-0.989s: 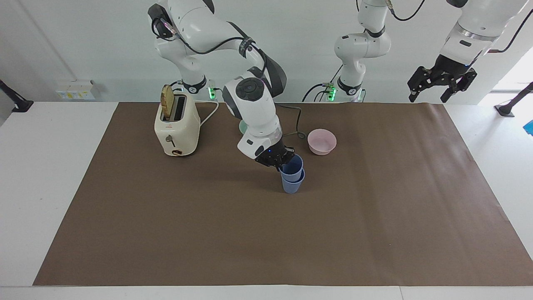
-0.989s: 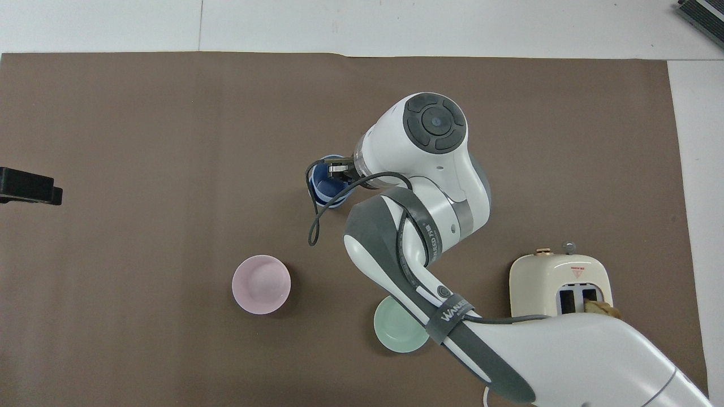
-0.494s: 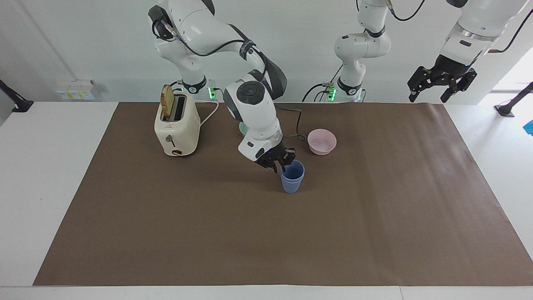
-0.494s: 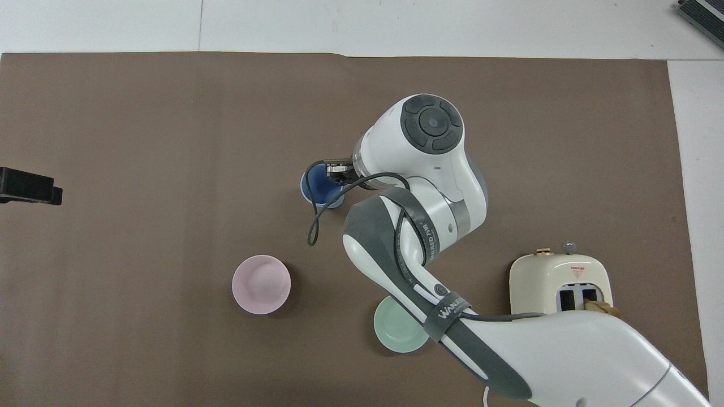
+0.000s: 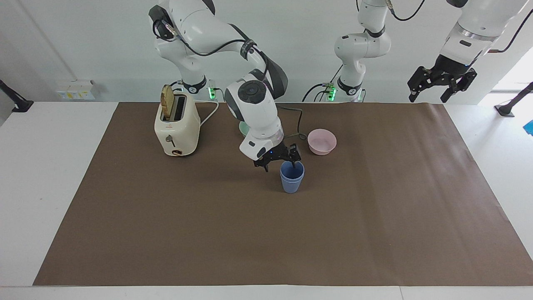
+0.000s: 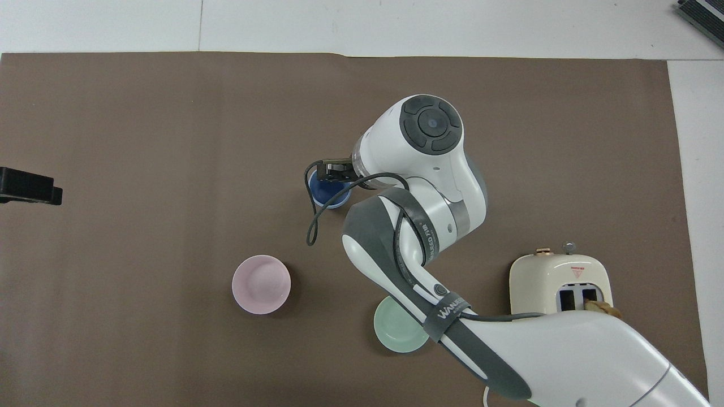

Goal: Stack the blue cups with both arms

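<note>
**Blue cups nested, right hand opened over them**

Two matte periwinkle-blue plastic tumblers (image 5: 292, 178) standing nested, one inside the other, upright on the brown paper covering the table (image 5: 374, 216), about mid-table and farther from the robots than the pale pink round bowl (image 5: 322, 141). Stacked in the open middle, probably to keep clear of the bowls and of the cream two-slot toaster (image 5: 176, 127) toward the right arm's end. Right hand (image 5: 281, 162) poised over the rim, fingers spread apart and gripping nothing, one fingertip dipping at or just inside the mouth; touching or not, impossible to say. Spread that way most likely to free the upper cup. Stacking seemingly done. Left hand (image 5: 441, 85) waiting high at the left arm's end, open and empty.

From the facing view: a single blue outline with a faint rim line, plus the height of the right hand over it. From overhead: the dark blue inside of the cups (image 6: 330, 194), part-covered by the right hand (image 6: 334, 170); also the pale green round bowl (image 6: 398, 334), nearly hidden by the arm in the facing view. Left hand (image 6: 28, 186) there only a black tip at the edge.
</note>
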